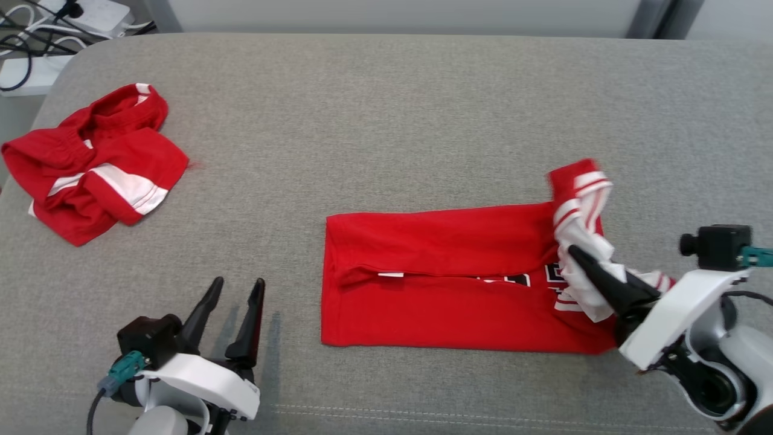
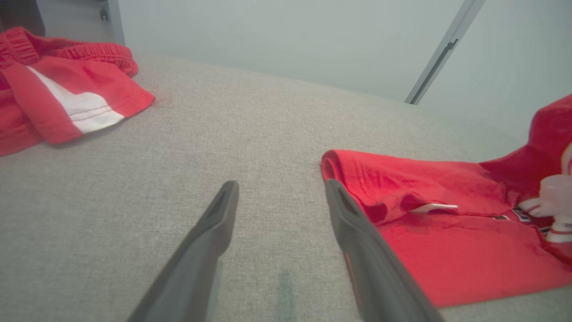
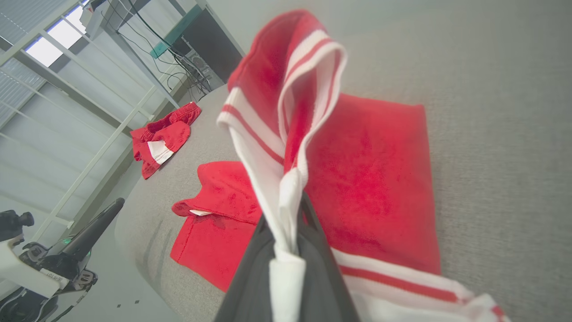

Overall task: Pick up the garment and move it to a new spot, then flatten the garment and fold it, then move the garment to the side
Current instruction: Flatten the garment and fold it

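In the head view, the garment point(image 1: 447, 284) lies half-folded on the tabletop point(image 1: 386, 121), and our right gripper point(image 1: 577, 254) pinches its striped end, raised off the cloth. In the left wrist view, our left gripper point(image 2: 281, 192) gapes wide and holds nothing. The right wrist view shows the same pinch up close. We judge that folding is in hand; the next move calls for carrying that end across.

Bare grey fabric surface point(image 1: 386, 109) lies open across the top and centre of the head view. Crumpled red shorts point(image 1: 96, 163) block the upper left; the red jersey point(image 1: 441, 290) covers the lower centre-right, a clear lane between them.
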`<state>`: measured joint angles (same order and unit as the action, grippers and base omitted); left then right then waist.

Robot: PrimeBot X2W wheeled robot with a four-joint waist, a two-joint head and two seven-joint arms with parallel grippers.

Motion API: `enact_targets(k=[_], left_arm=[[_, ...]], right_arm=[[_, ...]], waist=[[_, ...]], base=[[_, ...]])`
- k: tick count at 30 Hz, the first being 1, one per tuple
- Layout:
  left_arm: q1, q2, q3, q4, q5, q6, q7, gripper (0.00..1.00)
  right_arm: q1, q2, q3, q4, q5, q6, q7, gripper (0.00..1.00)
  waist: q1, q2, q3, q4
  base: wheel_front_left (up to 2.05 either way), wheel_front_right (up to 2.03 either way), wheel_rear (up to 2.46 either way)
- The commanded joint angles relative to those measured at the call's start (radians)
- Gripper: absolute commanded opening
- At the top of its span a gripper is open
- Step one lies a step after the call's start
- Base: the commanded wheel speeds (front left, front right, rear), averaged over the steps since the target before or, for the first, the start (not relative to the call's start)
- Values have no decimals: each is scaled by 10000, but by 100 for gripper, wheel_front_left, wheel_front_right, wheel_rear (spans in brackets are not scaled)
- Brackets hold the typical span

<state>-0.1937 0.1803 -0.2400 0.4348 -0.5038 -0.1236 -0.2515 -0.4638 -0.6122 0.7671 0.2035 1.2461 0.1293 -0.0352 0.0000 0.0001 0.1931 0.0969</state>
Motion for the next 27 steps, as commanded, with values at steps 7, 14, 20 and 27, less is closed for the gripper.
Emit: enact_targets(k=[7, 14, 20, 27], left_arm=[[-434, -36, -14, -170, -136, -70, -103, 100], [-362, -357, -236, -187, -132, -71, -103, 100], [-269, -425, -191, -207, -116, -71, -103, 100], [-229, -442, -104, -248, -115, -71, -103, 100]], right_arm=[[-932, 936, 609, -30, -351, 14, 718, 0], [-1643, 1999, 988, 1160, -711, 14, 983, 0], [-1856, 2353, 1210, 1896, -832, 14, 916, 0], [-2185, 2711, 1222, 2752, -922, 14, 701, 100]], waist=[[0, -1, 87, 857], [0, -1, 172, 2012], [0, -1, 207, 2717], [0, -1, 182, 2746]], base=[[0, 0, 0], [0, 0, 0], [0, 0, 0], [0, 0, 0]])
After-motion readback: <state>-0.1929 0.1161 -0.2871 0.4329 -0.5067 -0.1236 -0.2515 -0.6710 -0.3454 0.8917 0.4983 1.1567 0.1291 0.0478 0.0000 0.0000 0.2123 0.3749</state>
